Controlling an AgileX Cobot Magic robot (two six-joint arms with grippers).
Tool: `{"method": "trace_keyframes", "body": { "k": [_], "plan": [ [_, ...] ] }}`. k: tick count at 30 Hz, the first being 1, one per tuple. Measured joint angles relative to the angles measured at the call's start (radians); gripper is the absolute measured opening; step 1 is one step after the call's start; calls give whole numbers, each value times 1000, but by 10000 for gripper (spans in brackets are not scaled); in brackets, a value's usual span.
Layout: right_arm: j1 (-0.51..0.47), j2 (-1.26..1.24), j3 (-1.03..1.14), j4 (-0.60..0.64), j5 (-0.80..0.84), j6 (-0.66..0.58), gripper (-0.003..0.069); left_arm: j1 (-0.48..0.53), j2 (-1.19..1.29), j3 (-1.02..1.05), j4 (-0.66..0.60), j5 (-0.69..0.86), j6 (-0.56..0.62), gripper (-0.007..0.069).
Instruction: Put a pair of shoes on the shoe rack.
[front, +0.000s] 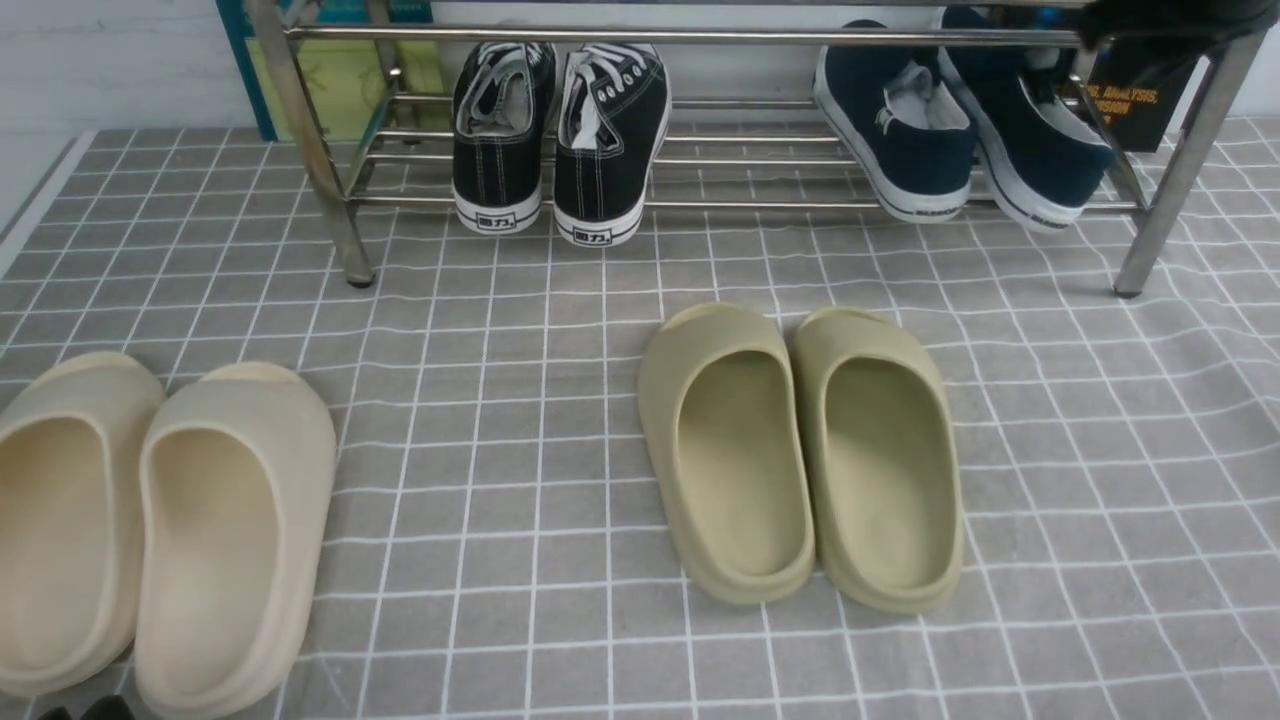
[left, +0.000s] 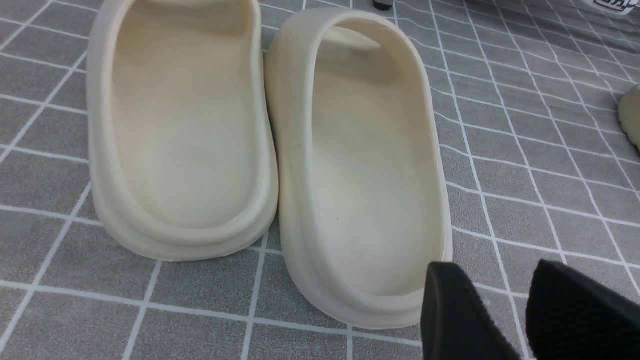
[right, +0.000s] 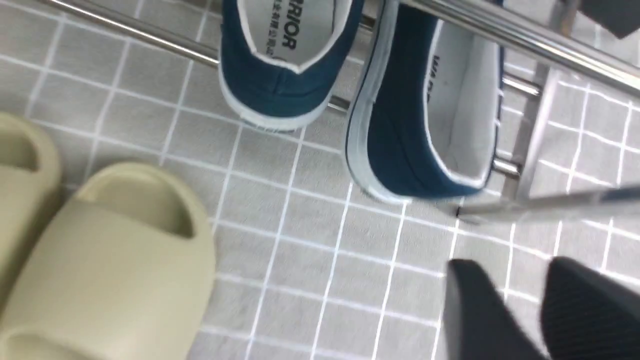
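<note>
The two navy-blue slip-on shoes (front: 900, 140) (front: 1040, 150) sit on the lower bars of the steel shoe rack (front: 700, 37) at its right end, heels toward me. The right one is tilted. In the right wrist view they are the left shoe (right: 280, 85) and the right shoe (right: 400, 145) under a rack bar (right: 525, 37). My right gripper (right: 512, 270) is open and empty, high up at the rack's top right corner. My right arm (front: 1160, 20) shows dark over the rack's top right corner. My left gripper (left: 495, 272) is open and empty beside the heel of a cream slide.
Black lace-up sneakers (front: 560, 130) stand on the rack's left-middle. Olive slides (front: 800, 450) lie on the grey checked cloth (front: 500, 350) in the middle, cream slides (front: 150, 520) at the front left. A dark box (front: 1140, 100) stands behind the rack's right leg.
</note>
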Motion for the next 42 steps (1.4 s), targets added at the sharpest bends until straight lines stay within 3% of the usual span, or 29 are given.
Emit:
{"method": "trace_keyframes", "body": {
  "k": [2, 3, 5, 9, 15, 22, 29, 36, 42],
  "plan": [
    [0, -39, 42, 14, 0, 2, 138, 0, 0, 0, 0, 0, 0, 238],
    [0, -105, 132, 46, 0, 3, 66, 0, 0, 0, 0, 0, 0, 238],
    [0, -201, 252, 69, 1, 3, 6, 0, 0, 0, 0, 0, 0, 238],
    [0, -374, 464, 80, -22, 3, -4, 0, 0, 0, 0, 0, 0, 238],
    [0, -814, 913, 123, -282, 13, -4, 0, 0, 0, 0, 0, 0, 238],
    [0, -1179, 1237, 196, -506, 13, -3, 0, 0, 0, 0, 0, 0, 238],
    [0, -1320, 1326, 230, -520, 13, -2, 0, 0, 0, 0, 0, 0, 238],
    [0, -1347, 1330, 327, -409, 13, 2, 0, 0, 0, 0, 0, 0, 238],
    [0, -1347, 1330, 327, -369, 13, 5, 0, 0, 0, 0, 0, -1, 238]
  ]
}}
